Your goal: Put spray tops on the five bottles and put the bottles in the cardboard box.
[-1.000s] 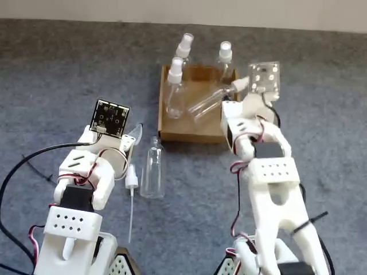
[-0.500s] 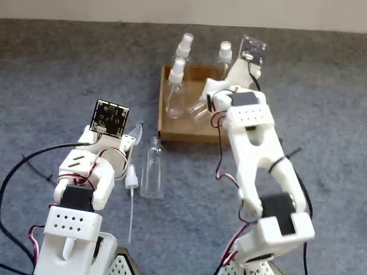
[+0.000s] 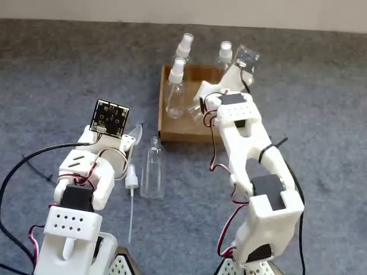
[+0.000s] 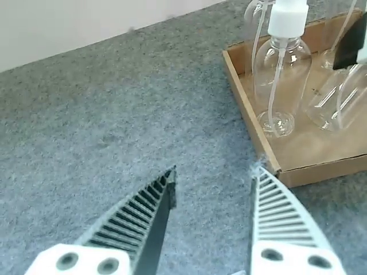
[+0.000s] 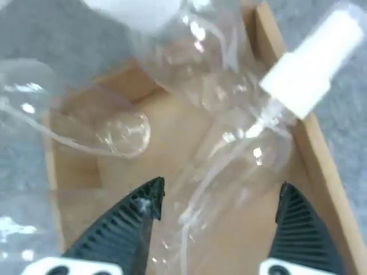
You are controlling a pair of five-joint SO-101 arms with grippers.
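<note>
The right pincer (image 5: pixel 221 192) stands wide open above the cardboard box (image 5: pixel 321 154), gripping nothing. Just beyond its tips a capped bottle (image 5: pixel 229 154) lies tilted, its long axis running away from the pincer, with the white spray head (image 5: pixel 312 57) at the far end. The left pincer (image 4: pixel 213 175), also open and empty, hangs well above the worktop (image 3: pixel 57 74). The last uncapped bottle (image 3: pixel 152 166) lies just beside it, long axis roughly along the pincer's reach, with a loose spray top (image 3: pixel 131 179) alongside, so the left arm looks nearer. Whether the tilted bottle touches the right fingers (image 5: pixel 129 220) is hard to tell, because clear bottle walls overlap there.
</note>
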